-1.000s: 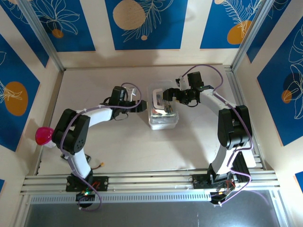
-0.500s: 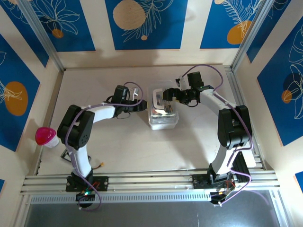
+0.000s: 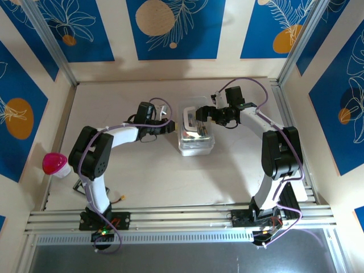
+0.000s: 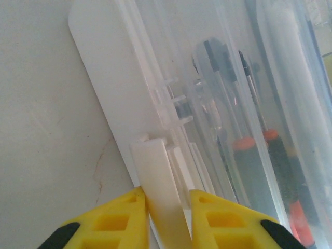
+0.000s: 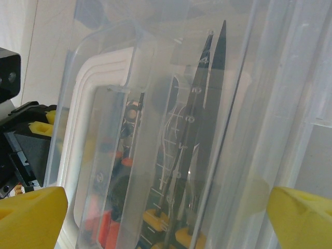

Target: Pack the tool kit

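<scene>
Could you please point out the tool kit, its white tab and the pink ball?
tool kit (image 3: 196,145), top external view, case's near end.
white tab (image 4: 158,176), left wrist view, flat face.
pink ball (image 3: 53,162), top external view, its centre.

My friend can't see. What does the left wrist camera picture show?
Two yellow fingertips of the left gripper pinch a white tab on the edge of the clear tool kit case. Inside it lie screwdrivers with orange and black handles; pale table is at left.

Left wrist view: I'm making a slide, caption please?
Left gripper pinches the white latch on the clear tool kit, screwdrivers inside.
</scene>
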Robot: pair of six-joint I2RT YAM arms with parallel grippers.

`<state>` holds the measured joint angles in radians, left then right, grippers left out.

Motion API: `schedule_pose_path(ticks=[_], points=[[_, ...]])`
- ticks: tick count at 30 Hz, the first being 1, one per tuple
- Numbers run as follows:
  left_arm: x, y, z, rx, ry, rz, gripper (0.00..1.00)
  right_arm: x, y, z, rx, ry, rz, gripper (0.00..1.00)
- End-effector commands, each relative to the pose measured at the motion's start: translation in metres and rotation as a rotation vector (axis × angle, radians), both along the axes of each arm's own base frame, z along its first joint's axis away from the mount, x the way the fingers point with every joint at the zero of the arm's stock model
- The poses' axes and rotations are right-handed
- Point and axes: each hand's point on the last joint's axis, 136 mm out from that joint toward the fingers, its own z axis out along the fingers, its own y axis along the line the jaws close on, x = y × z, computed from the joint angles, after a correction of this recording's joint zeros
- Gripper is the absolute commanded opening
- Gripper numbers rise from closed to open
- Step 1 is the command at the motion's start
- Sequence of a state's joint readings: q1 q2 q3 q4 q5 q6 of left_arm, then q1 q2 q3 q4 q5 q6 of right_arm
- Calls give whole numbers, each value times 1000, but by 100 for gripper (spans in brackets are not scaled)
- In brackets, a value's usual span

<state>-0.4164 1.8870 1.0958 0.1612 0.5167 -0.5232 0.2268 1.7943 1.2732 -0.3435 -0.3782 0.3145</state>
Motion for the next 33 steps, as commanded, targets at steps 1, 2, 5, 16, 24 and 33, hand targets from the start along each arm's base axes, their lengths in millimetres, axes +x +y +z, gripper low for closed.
schedule_pose_path(ticks=[1, 2, 5, 16, 24, 33], points=[[8, 13, -14, 66, 13, 45, 17, -41, 17, -31, 38, 181, 79, 99], [8, 13, -12, 68, 10, 45, 16, -41, 17, -31, 37, 179, 80, 99], [8, 14, -11, 74, 10, 47, 11, -41, 16, -31, 40, 179, 79, 99], [7, 16, -2, 75, -2, 49, 3, -42, 15, -30, 40, 179, 76, 99], [8, 18, 6, 80, -15, 52, 0, -42, 16, -32, 42, 183, 79, 99], [10, 19, 15, 78, -30, 53, 0, -41, 18, -31, 46, 184, 85, 99]])
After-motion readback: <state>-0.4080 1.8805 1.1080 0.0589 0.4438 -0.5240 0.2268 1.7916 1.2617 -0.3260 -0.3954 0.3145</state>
